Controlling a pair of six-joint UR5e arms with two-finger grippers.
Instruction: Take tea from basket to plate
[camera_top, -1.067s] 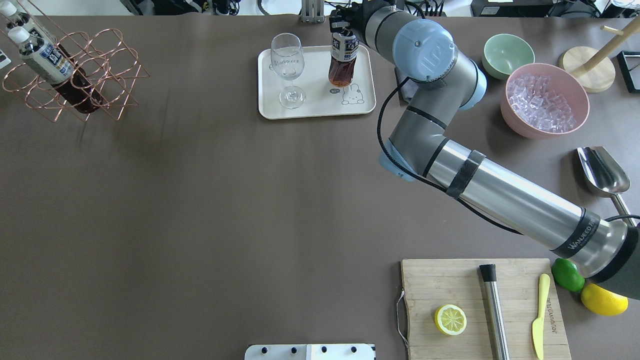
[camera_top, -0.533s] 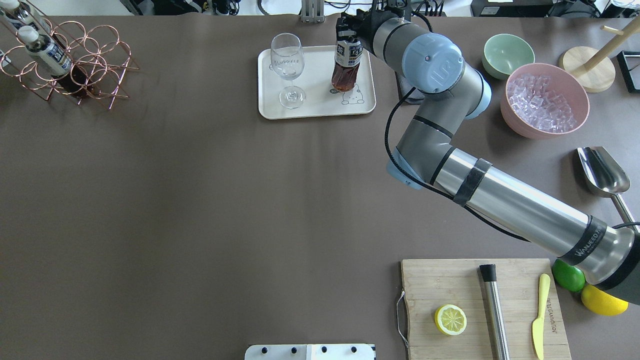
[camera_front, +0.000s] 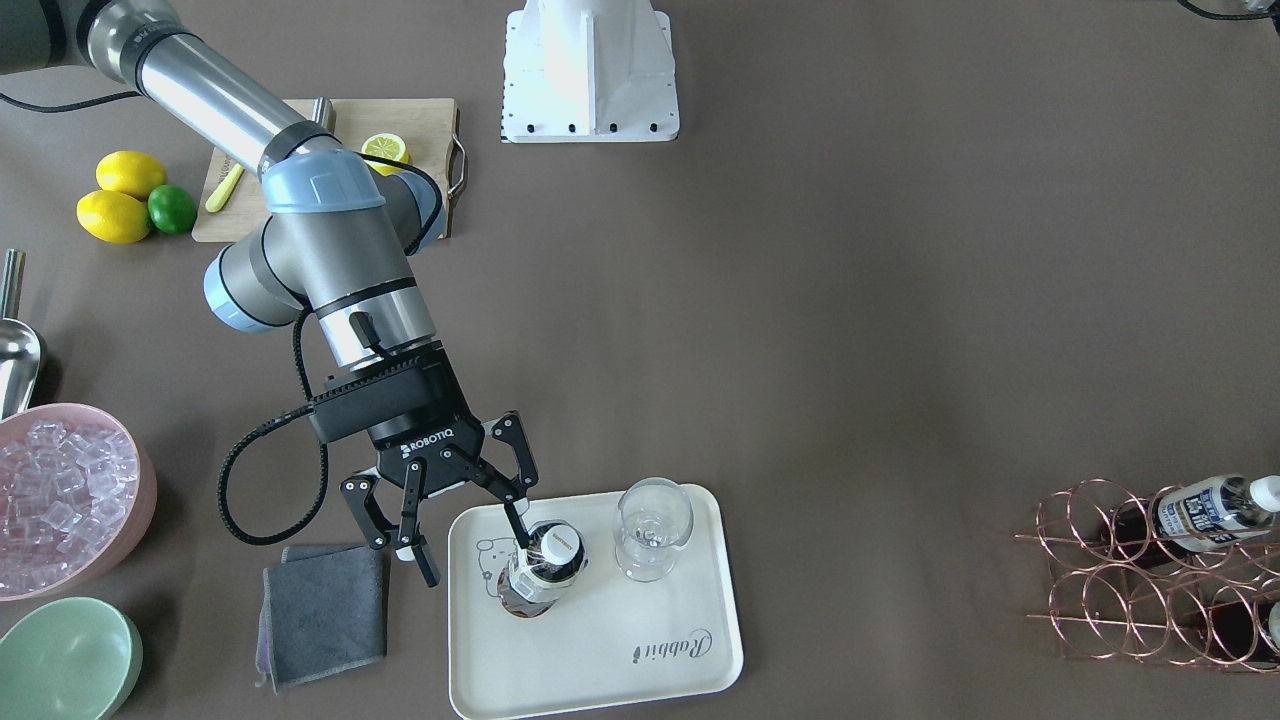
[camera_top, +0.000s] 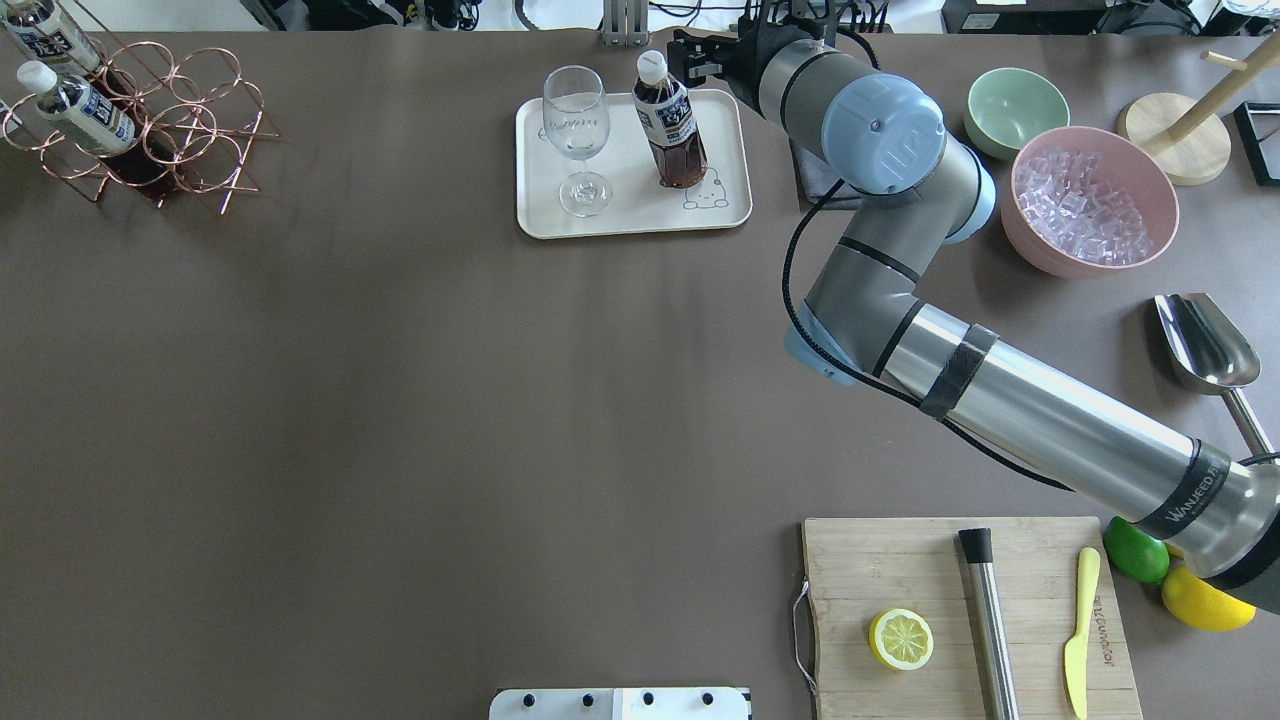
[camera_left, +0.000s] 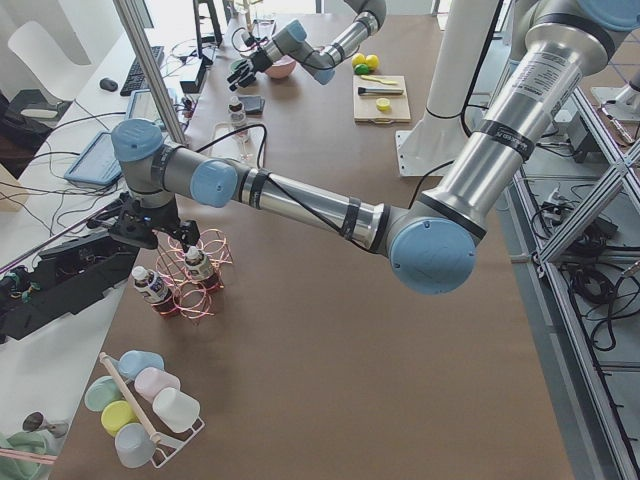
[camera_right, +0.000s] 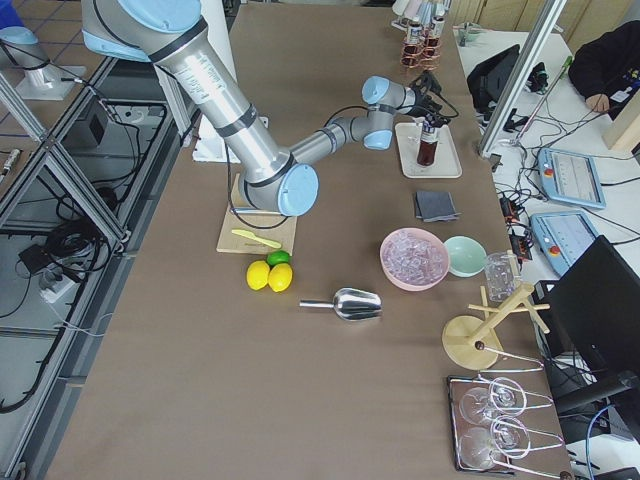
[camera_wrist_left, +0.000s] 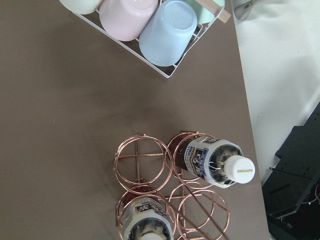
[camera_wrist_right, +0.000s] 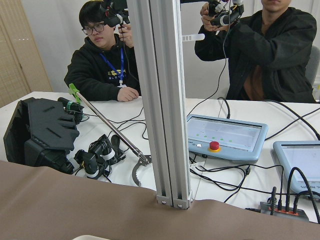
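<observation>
One tea bottle (camera_front: 540, 572) stands tilted on the cream plate (camera_front: 620, 660), next to a wine glass (camera_front: 650, 530). My right gripper (camera_front: 472, 555) is open beside it; one fingertip (camera_front: 519, 532) is at the bottle's cap and nothing is held. In the overhead view the bottle (camera_top: 668, 125) stands tilted on the plate (camera_top: 620, 215), with the right gripper (camera_top: 697, 60) just behind it. The copper basket (camera_top: 170, 135) at the far left holds two more bottles (camera_top: 85, 115). My left gripper (camera_left: 150, 225) hovers over the basket (camera_left: 190, 285); it is open.
A grey cloth (camera_front: 320, 615) lies beside the plate. A pink bowl of ice (camera_top: 1090, 200), a green bowl (camera_top: 1015, 110) and a metal scoop (camera_top: 1205, 345) are to the right. A cutting board (camera_top: 960, 610) sits at the near right. A cup rack (camera_wrist_left: 150, 25) stands near the basket.
My right gripper has opened and let go of the bottle, which now stands tilted on the plate. The basket has dropped from its raised, tilted position back onto the table.
</observation>
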